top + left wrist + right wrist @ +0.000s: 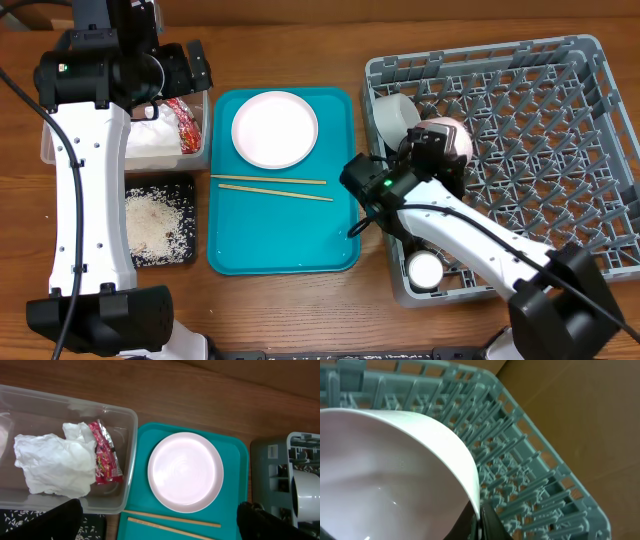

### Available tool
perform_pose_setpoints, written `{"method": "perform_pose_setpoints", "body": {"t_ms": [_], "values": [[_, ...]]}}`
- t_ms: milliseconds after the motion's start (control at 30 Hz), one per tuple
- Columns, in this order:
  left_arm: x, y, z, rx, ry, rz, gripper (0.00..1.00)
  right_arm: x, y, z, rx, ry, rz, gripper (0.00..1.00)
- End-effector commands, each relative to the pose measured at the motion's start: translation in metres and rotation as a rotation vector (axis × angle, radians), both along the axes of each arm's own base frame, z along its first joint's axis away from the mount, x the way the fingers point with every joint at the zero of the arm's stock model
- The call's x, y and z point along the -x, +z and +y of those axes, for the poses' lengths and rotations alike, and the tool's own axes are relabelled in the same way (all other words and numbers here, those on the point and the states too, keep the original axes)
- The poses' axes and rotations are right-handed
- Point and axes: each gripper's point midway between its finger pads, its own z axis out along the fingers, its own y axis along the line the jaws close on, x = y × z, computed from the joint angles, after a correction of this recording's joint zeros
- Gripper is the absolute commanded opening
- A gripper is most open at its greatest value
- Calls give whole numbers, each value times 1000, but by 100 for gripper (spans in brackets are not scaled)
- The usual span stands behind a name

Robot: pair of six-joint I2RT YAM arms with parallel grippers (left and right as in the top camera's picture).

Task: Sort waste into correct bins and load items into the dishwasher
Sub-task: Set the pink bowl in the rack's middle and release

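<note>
My right gripper (479,522) is shut on the rim of a white bowl (385,475) over the grey dishwasher rack (560,130), at its left side (445,140). Another white bowl (392,115) and a small white cup (425,268) sit in the rack. My left gripper (160,525) is open and empty above the clear tub (125,425), which holds the crumpled napkin (50,462) and the red wrapper (106,455). The pinkish plate (275,128) and the chopsticks (272,186) lie on the teal tray (280,235). Rice grains (155,220) lie in the black tray (188,250).
The left arm's white link (85,190) stretches over the table's left edge, beside the tub and black tray. Bare wooden table (300,40) shows behind the teal tray and between the tray and the rack.
</note>
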Motion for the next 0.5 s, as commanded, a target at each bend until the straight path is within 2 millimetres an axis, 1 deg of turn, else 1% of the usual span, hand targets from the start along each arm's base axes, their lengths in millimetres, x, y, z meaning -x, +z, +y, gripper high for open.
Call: {"method": "perform_pose_setpoints", "body": {"t_ms": [0,200,333,367,433,467], "values": [[0,5,-3,11,-1,-14,100,4,-15,4,-41,-4,37,4],[0,5,-3,11,-1,-14,100,10,-19,11,-45,16,78,4],[0,5,-3,11,-1,-14,100,16,-18,16,-18,44,106,4],[0,5,-3,11,-1,-14,100,17,-18,19,-14,53,111,9],[0,5,-3,11,-1,-14,100,20,-19,26,-18,77,118,22],[0,5,-3,11,-1,-14,100,22,-21,32,-31,90,129,27]]}}
